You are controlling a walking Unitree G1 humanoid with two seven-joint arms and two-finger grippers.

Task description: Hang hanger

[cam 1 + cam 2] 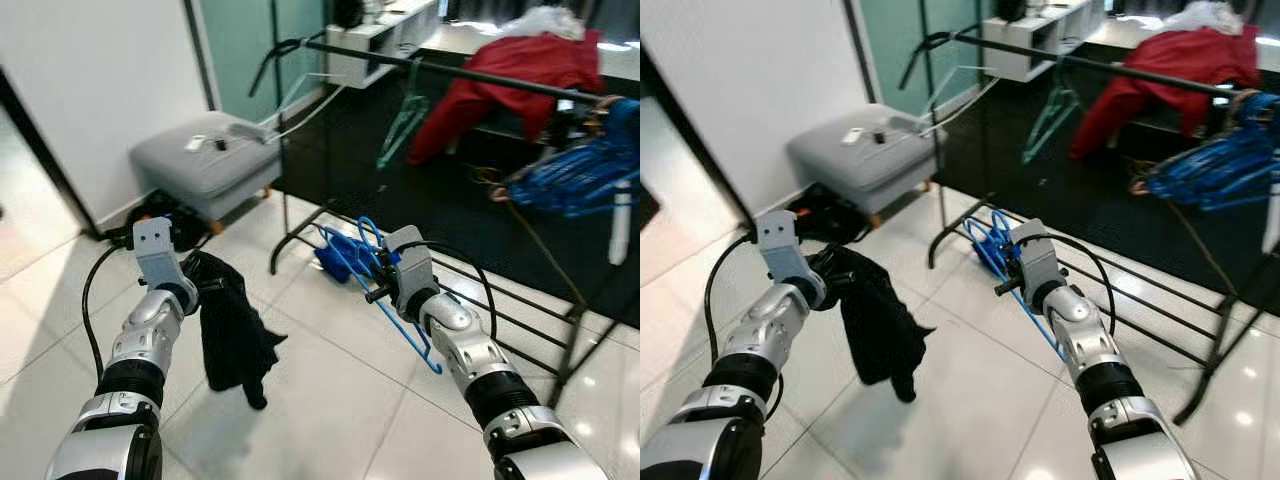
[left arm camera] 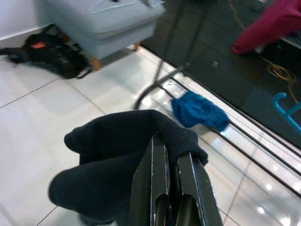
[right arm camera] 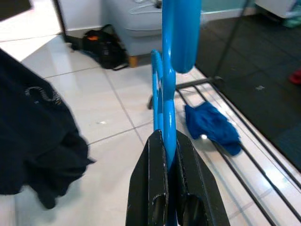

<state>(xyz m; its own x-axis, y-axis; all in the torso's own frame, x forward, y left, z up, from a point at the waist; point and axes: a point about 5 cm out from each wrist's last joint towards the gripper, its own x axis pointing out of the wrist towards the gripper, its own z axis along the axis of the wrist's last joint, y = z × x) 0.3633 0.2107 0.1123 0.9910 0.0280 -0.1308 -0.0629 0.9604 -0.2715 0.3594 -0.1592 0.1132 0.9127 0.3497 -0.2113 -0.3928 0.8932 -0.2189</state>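
My right gripper [image 1: 372, 290] is shut on a blue plastic hanger [image 1: 398, 318], whose hook curls up toward the rack base and whose body slants down to the floor side. The right wrist view has the hanger [image 3: 168, 89] clamped between the two black fingers [image 3: 153, 183]. A black garment [image 1: 232, 330] hangs limp from my left gripper [image 1: 190, 275], which is shut on its top edge; the left wrist view has the cloth [image 2: 122, 155] bunched over the fingers [image 2: 157, 188]. The black clothes rail [image 1: 440, 68] runs across the upper right.
Blue hangers [image 1: 580, 170] and a teal hanger [image 1: 403, 122] are on the rail, and a red garment [image 1: 510, 75] lies behind it. A blue cloth [image 1: 338, 255] lies on the rack's low bars [image 1: 520, 310]. A grey ottoman [image 1: 205, 160] and a black bag [image 1: 160, 215] stand by the white wall.
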